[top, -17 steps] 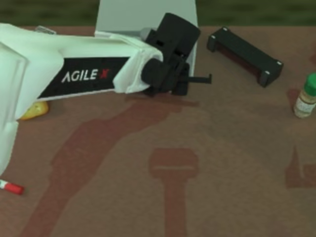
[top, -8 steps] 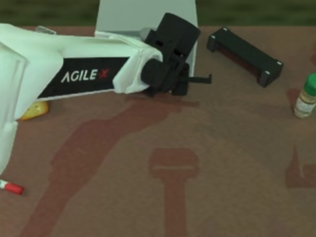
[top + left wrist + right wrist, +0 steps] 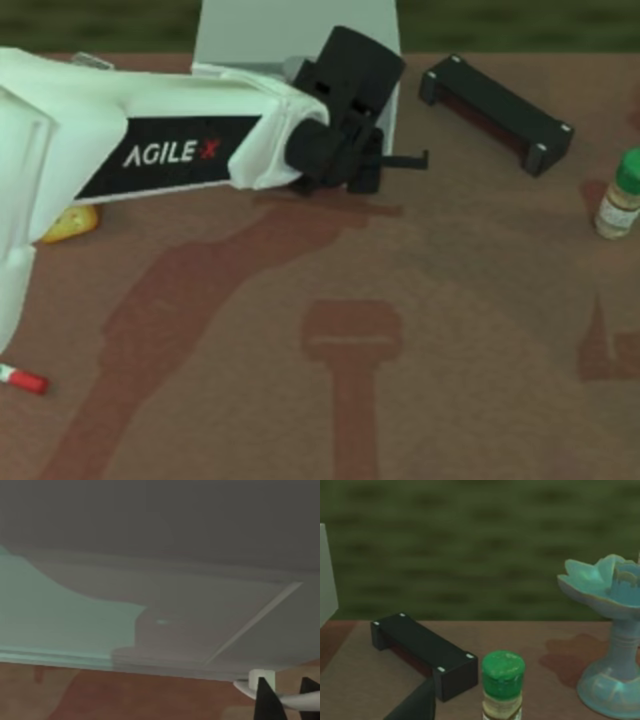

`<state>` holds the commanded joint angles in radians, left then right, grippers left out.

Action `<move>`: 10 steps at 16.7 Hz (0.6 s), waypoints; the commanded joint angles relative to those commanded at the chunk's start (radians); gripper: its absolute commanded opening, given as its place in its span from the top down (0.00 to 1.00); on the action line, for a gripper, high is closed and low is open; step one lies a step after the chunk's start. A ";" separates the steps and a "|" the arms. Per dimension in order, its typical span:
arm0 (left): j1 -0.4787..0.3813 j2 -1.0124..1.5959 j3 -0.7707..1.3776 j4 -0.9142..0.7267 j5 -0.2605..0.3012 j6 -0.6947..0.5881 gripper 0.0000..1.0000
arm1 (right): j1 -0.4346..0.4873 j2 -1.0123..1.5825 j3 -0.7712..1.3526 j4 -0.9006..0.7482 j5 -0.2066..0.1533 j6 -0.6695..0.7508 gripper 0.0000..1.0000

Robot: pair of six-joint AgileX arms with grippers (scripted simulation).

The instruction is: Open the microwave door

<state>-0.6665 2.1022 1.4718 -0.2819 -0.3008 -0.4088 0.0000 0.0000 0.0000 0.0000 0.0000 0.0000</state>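
Note:
The light grey-white microwave (image 3: pixel 250 30) stands at the back of the table, largely hidden under my left arm. In the left wrist view the microwave door (image 3: pixel 200 610) fills the picture, flat against the body. Its pale handle (image 3: pixel 295 699) runs along the edge nearest the right of the table. My left gripper (image 3: pixel 286 692) is at that front right corner (image 3: pixel 405 160), shut on the handle, with a black finger on each side of the bar. My right gripper (image 3: pixel 415 706), a dark sliver in its own wrist view, is parked off the table's right side.
A long black bracket block (image 3: pixel 495 112) lies right of the microwave. A green-capped bottle (image 3: pixel 620 195) stands at the far right, beside a teal pedestal dish (image 3: pixel 615 645). A yellow object (image 3: pixel 68 222) and a red-white stick (image 3: pixel 22 378) lie at the left.

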 joint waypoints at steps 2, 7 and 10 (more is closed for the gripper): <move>0.000 0.000 0.000 0.000 0.000 0.000 1.00 | 0.000 0.000 0.000 0.000 0.000 0.000 0.00; 0.000 0.000 0.000 0.000 0.000 0.000 1.00 | 0.000 0.000 0.000 0.000 0.000 0.000 0.00; -0.007 0.002 0.000 0.001 0.008 -0.003 1.00 | 0.000 0.000 0.000 0.000 0.000 0.000 0.00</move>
<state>-0.6739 2.1044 1.4718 -0.2807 -0.2928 -0.4114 0.0000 0.0000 0.0000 0.0000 0.0000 0.0000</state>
